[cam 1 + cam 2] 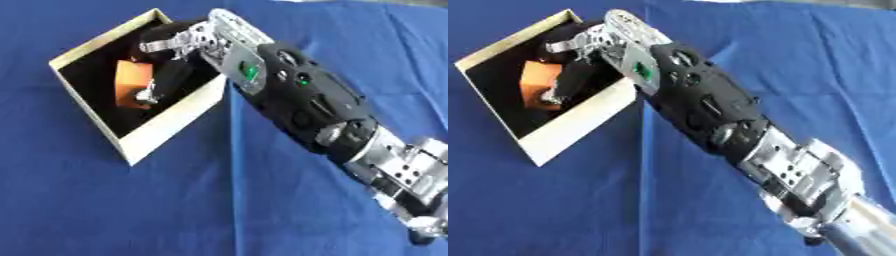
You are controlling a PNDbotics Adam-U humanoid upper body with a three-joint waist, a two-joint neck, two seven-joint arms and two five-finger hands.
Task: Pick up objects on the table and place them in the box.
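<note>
fingers of the right hand grasp an orange object inside the box.

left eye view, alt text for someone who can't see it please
The robot's right hand reaches into an open cream box on a blue cloth, fingers curled around an orange block inside the box. Its arm crosses the picture from the lower right.
</note>
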